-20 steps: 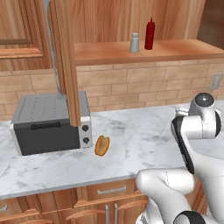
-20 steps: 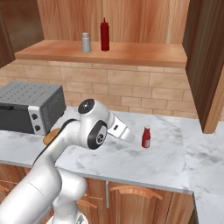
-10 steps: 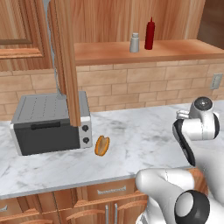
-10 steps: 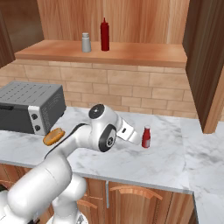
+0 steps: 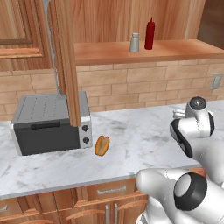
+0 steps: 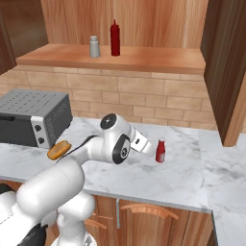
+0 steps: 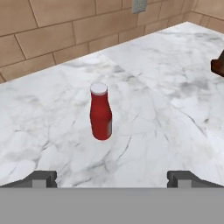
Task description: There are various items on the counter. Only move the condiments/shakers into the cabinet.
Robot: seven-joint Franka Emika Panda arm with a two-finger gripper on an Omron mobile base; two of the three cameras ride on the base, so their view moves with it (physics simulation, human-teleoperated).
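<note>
Since a second ago, my arm has swung lower and further right over the bench (image 6: 192, 178), bringing my tool (image 7: 112, 178) to point at the small red bottle (image 7: 100, 112) that stands upright on the marble, apart from my fingertips (image 7: 43, 178). My tool is spread wide and grips nothing; its two dark tips sit well apart, with the bottle between them and farther off. From the right base camera, that bottle (image 6: 160, 150) stands just beyond the end of my arm, toward the right of the bench. On the cabinet shelf (image 6: 144, 60) at the far wall, the grey shaker (image 6: 94, 46) and the taller red bottle (image 6: 115, 38) stand side by side. A bun (image 5: 102, 145) lies on the bench just right of the toaster oven (image 5: 48, 124).
</note>
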